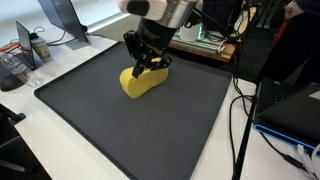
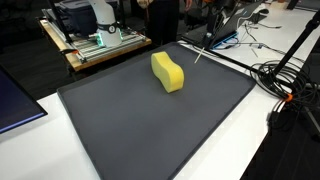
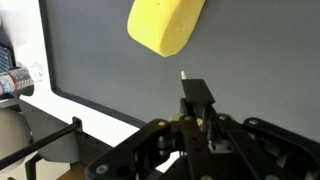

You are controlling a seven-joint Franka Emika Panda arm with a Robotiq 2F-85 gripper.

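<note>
A yellow sponge (image 1: 143, 80) lies on a dark grey mat (image 1: 150, 130); it shows unobstructed in an exterior view (image 2: 168, 72). My gripper (image 1: 150, 58) hangs just above the mat beside the sponge. In the wrist view the jaws (image 3: 195, 108) are shut on a thin pale stick (image 3: 193, 90) with its tip poking out. The sponge (image 3: 165, 25) lies ahead of that tip, apart from it. In an exterior view the stick (image 2: 202, 52) slants down toward the mat's far edge, a little way from the sponge.
The mat (image 2: 150, 130) sits on a white table. A wooden tray with electronics (image 2: 95, 40) stands behind it. Cables (image 2: 290, 85) and dark gear (image 1: 290, 100) crowd one side. A laptop (image 2: 15, 105) and bottles (image 1: 12, 70) sit at the other.
</note>
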